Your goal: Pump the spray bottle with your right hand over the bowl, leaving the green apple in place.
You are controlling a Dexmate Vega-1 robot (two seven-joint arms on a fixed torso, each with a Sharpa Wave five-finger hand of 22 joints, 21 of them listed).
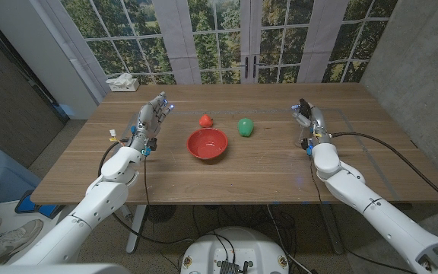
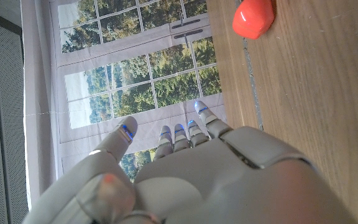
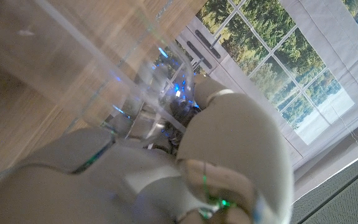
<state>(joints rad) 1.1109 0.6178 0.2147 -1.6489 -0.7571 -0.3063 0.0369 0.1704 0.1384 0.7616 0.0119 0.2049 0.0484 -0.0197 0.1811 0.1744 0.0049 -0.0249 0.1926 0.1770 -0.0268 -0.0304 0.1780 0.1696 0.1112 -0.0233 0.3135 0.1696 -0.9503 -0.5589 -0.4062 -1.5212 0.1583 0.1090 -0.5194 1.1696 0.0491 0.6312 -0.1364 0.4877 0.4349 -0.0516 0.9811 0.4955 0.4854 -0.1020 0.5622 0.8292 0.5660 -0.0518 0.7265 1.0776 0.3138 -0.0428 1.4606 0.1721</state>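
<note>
Both arms come in from the near corners of the tabletop. Right hand (image 1: 308, 122) sits near the right edge, fingers wrapped around a clear spray bottle (image 3: 114, 93), well apart from the red bowl (image 1: 207, 143) mid-table. Left hand (image 1: 149, 122) stands by the left edge, fingers straight and apart, holding nothing. Green apple (image 1: 245, 126) is just right of the bowl, a small red thing (image 1: 205, 120) behind it. No readable labels. Bare wood along the near edge.

- A red bowl (image 1: 207, 143) sits mid-table on the wooden table (image 1: 226, 179).
- A green apple (image 1: 245, 126) lies just right of it; a small red object (image 1: 205, 120) behind it.
- The left hand (image 1: 150, 122) is raised with fingers apart.
- The right hand (image 1: 309, 122) wraps around a clear bottle (image 1: 305, 114).
</note>
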